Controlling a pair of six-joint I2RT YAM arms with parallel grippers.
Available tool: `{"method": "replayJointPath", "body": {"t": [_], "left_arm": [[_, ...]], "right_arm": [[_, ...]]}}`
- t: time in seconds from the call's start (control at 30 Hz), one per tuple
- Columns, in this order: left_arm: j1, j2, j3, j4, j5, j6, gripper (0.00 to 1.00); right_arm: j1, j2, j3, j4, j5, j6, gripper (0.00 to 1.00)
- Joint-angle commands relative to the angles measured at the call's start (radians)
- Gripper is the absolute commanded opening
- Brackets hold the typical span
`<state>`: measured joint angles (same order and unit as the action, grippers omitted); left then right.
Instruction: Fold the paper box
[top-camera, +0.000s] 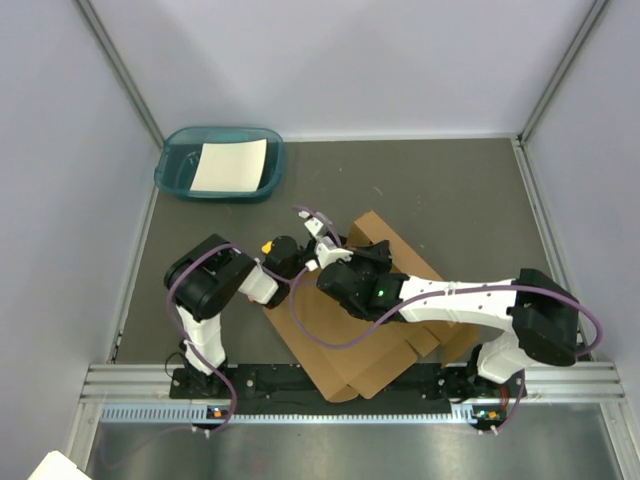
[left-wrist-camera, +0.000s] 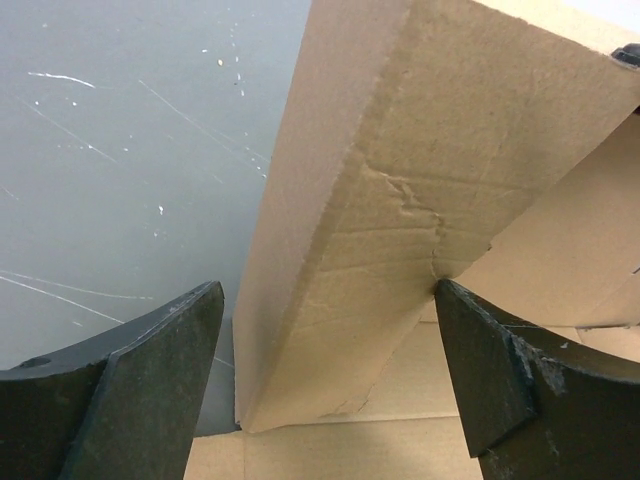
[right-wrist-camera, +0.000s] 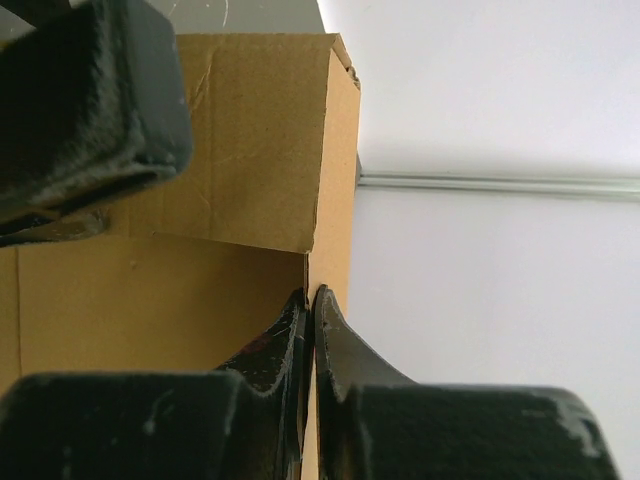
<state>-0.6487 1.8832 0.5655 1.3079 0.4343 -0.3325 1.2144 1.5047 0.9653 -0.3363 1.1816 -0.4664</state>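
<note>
The paper box (top-camera: 385, 355) is a brown cardboard sheet lying between the two arms, with walls partly raised at its far end. In the left wrist view a raised flap (left-wrist-camera: 400, 200) of it stands tilted between the fingers of my left gripper (left-wrist-camera: 328, 290), which is open wide and touches nothing I can see. My right gripper (right-wrist-camera: 312, 295) is shut on the thin edge of an upright wall (right-wrist-camera: 335, 150) of the box. From above, both grippers (top-camera: 322, 245) (top-camera: 350, 265) meet over the box's far left corner.
A teal tray (top-camera: 172, 172) holding a white sheet (top-camera: 230, 165) sits at the far left of the dark table (top-camera: 450, 190). Pale walls close in three sides. A metal rail (top-camera: 300, 380) runs along the near edge.
</note>
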Motion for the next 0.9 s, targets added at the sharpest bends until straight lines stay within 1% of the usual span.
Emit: {"method": "replayJointPath", "body": {"t": [0.0, 0.07, 0.1, 0.13, 0.2, 0.23, 0.3, 0.33, 0.43, 0.57, 0.7, 0.77, 0.8, 0.83, 0.87], "left_arm": [[-0.035, -0.006, 0.033, 0.275, -0.104, 0.064, 0.9], [-0.037, -0.01, 0.025, 0.274, -0.143, 0.072, 0.87], [-0.037, -0.012, 0.013, 0.272, -0.17, 0.078, 0.81], [-0.037, -0.015, 0.008, 0.272, -0.211, 0.085, 0.78], [-0.035, -0.021, -0.006, 0.269, -0.252, 0.089, 0.7], [-0.035, -0.025, -0.007, 0.268, -0.275, 0.087, 0.68], [-0.035, -0.032, -0.013, 0.266, -0.284, 0.093, 0.66], [-0.035, -0.036, -0.015, 0.266, -0.301, 0.093, 0.6], [-0.035, -0.053, -0.022, 0.257, -0.336, 0.107, 0.49], [-0.037, -0.07, -0.023, 0.232, -0.38, 0.116, 0.38], [-0.037, -0.07, -0.019, 0.225, -0.41, 0.109, 0.35], [-0.039, -0.07, -0.018, 0.217, -0.422, 0.105, 0.36], [-0.039, -0.073, -0.016, 0.212, -0.425, 0.105, 0.38], [-0.037, -0.073, -0.013, 0.206, -0.424, 0.107, 0.43], [-0.039, -0.073, -0.01, 0.199, -0.421, 0.104, 0.52]], "right_arm": [[0.027, 0.058, -0.014, -0.058, -0.267, 0.12, 0.0], [0.027, 0.058, -0.014, -0.058, -0.264, 0.121, 0.0], [0.027, 0.058, -0.016, -0.058, -0.264, 0.121, 0.0], [0.027, 0.058, -0.016, -0.058, -0.266, 0.12, 0.0], [0.027, 0.058, -0.017, -0.056, -0.266, 0.12, 0.0], [0.028, 0.058, -0.017, -0.058, -0.266, 0.12, 0.0], [0.028, 0.058, -0.017, -0.058, -0.266, 0.121, 0.0], [0.027, 0.058, -0.017, -0.059, -0.264, 0.12, 0.0], [0.028, 0.054, -0.016, -0.058, -0.263, 0.117, 0.0], [0.027, 0.049, -0.014, -0.058, -0.263, 0.117, 0.0], [0.027, 0.049, -0.014, -0.059, -0.263, 0.115, 0.0], [0.027, 0.049, -0.014, -0.061, -0.263, 0.112, 0.0], [0.027, 0.049, -0.013, -0.06, -0.263, 0.112, 0.0], [0.027, 0.049, -0.013, -0.061, -0.263, 0.112, 0.0], [0.027, 0.049, -0.011, -0.06, -0.264, 0.112, 0.0]]}}
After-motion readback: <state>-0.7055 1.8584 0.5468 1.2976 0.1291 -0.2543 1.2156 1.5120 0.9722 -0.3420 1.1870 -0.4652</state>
